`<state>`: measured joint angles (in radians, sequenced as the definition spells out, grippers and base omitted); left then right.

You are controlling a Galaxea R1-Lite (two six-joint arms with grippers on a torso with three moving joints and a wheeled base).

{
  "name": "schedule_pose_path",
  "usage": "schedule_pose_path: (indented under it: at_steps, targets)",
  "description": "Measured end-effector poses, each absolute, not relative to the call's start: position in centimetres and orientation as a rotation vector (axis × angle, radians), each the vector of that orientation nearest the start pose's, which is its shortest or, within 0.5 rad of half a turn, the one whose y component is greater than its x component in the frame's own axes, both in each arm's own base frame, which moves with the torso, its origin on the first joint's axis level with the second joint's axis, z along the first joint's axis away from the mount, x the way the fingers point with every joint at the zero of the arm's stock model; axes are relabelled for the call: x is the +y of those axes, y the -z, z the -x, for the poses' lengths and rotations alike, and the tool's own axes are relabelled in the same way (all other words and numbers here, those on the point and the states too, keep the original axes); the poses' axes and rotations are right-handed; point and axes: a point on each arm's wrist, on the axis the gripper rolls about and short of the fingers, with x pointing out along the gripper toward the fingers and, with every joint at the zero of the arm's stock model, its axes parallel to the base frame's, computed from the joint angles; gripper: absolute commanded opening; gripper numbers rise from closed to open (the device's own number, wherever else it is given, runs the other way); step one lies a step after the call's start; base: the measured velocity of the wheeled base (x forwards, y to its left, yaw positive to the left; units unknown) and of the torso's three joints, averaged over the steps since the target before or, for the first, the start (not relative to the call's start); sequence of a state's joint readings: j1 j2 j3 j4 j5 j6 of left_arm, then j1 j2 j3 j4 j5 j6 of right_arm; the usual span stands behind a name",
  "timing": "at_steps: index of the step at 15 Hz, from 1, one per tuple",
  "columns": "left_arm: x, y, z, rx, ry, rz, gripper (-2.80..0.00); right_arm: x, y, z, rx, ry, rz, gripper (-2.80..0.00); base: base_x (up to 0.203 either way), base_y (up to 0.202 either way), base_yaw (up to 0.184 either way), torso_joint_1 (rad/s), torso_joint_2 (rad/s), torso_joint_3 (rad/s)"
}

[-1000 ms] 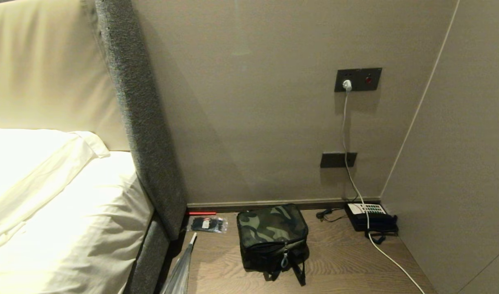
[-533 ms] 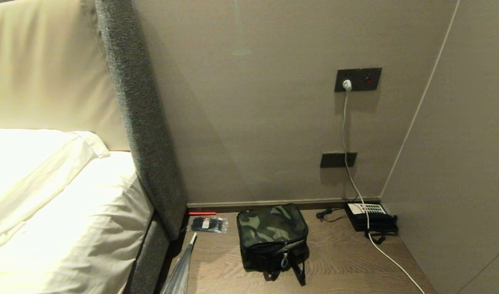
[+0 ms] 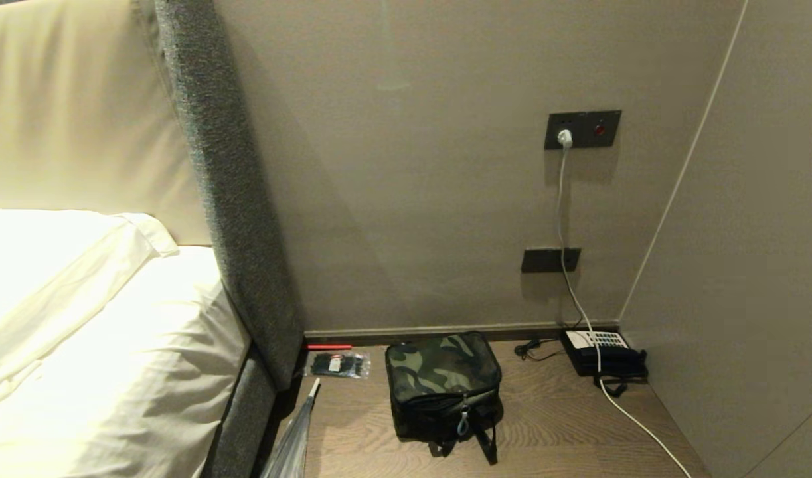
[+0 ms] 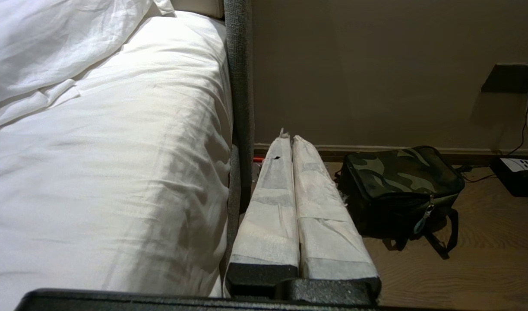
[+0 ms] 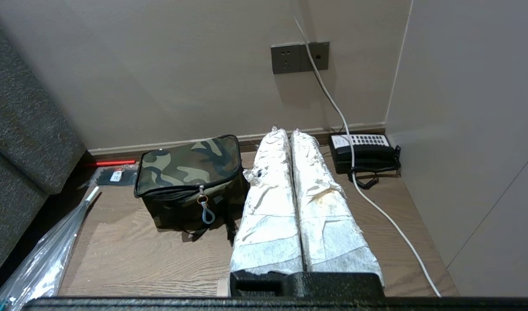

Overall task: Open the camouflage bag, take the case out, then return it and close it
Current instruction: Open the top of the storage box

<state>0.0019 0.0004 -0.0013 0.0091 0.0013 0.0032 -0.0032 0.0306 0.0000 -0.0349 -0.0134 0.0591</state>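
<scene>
The camouflage bag (image 3: 443, 385) sits zipped shut on the wooden floor (image 3: 552, 425), near the wall, between a clear packet of black ties (image 3: 339, 364) toward the bed and a black telephone (image 3: 603, 355) with a white keypad in the corner. Its soft green-black lid is closed all round, so nothing inside shows; a grey zipper pull (image 3: 464, 419) hangs down the black front face and 2 straps trail onto the wood grain. A white cable (image 3: 565, 219) runs from a wall socket (image 3: 583, 129) down past the telephone. A thin red stick (image 3: 328, 346) lies along the skirting, and what may be a folded clear umbrella (image 3: 293, 441) leans by the grey fabric bed frame (image 3: 226, 172).

Nothing has shifted since the earlier frames.

The left claw (image 4: 288, 140) hangs beside the white bedsheet (image 4: 117, 151), its 2 white-wrapped fingers pressed together on nothing. The right claw (image 5: 284, 131) is likewise pressed together and empty, just beside the bag.
</scene>
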Motion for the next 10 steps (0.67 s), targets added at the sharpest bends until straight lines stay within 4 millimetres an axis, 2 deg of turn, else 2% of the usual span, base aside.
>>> schedule_pose_path:
  at_steps: [10]
  targets:
    - [0.0, -7.51, 2.28, 0.005, -0.004, -0.004, -2.8, -0.02, -7.97, 2.04, -0.005, 0.016, -0.059, -2.8, 0.0, 0.0, 0.0, 0.0, 0.0, 0.0]
